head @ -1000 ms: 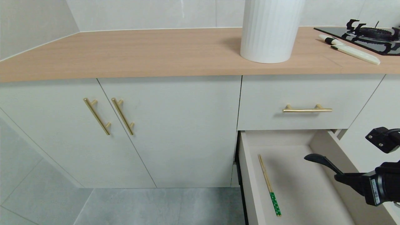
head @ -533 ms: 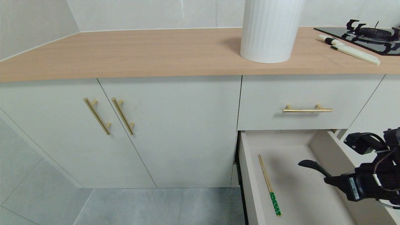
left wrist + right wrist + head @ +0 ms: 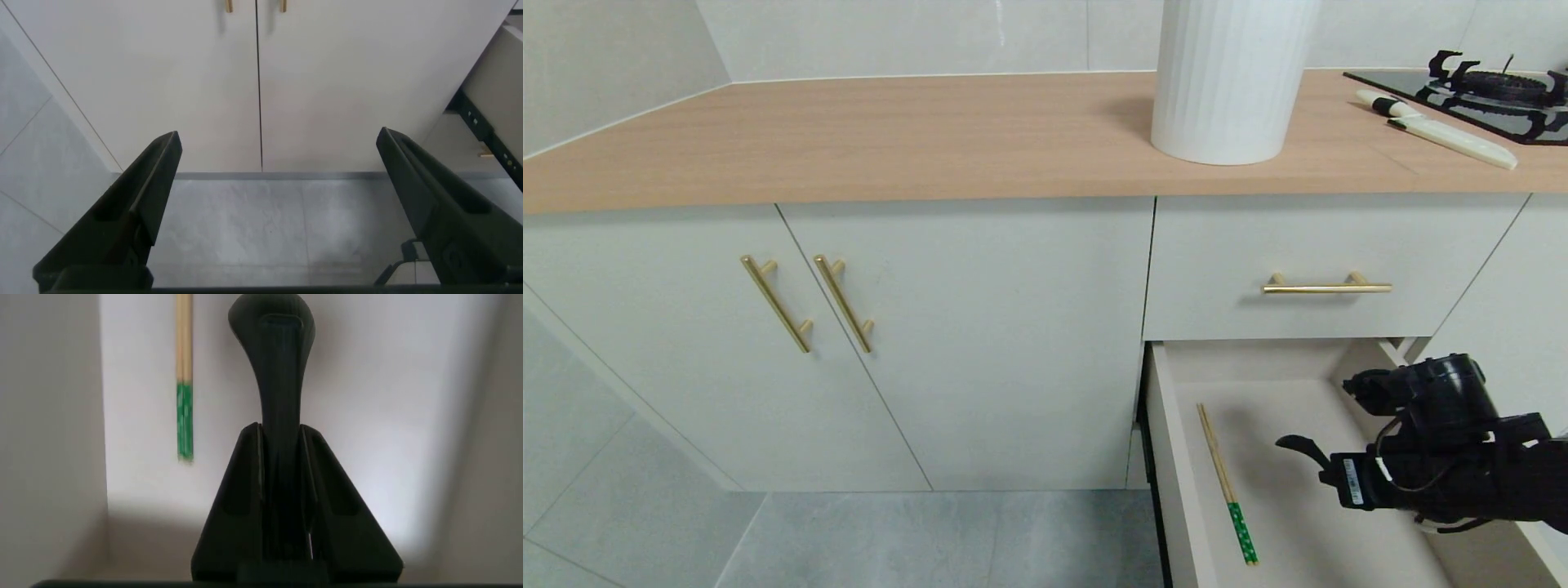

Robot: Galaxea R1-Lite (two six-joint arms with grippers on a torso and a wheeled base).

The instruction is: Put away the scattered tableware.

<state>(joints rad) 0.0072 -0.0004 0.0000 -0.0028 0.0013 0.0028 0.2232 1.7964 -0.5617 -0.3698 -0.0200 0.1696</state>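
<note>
In the head view a black spoon point(image 3: 1298, 446) hangs over the floor of the open lower drawer point(image 3: 1170, 457), with my right gripper point(image 3: 1343, 480) shut on its handle. The right wrist view shows the spoon point(image 3: 271, 343) clamped between the two fingers, bowl end pointing away. A pair of wooden chopsticks with green ends point(image 3: 1227, 490) lies along the drawer's left side, to the left of the spoon; the chopsticks point(image 3: 184, 384) are beside the spoon bowl. My left gripper point(image 3: 279, 147) is open, hanging above the floor in front of the cabinet doors.
A white-handled knife point(image 3: 1433, 129) lies on the wooden counter at the right, next to a gas hob point(image 3: 1494, 90). A tall white ribbed container point(image 3: 1229, 77) stands on the counter. The upper drawer with a brass handle point(image 3: 1325, 287) is closed above the open one.
My right gripper has carried the spoon leftward and lower into the drawer, with the wrist turning over it. The chopsticks have not moved.
</note>
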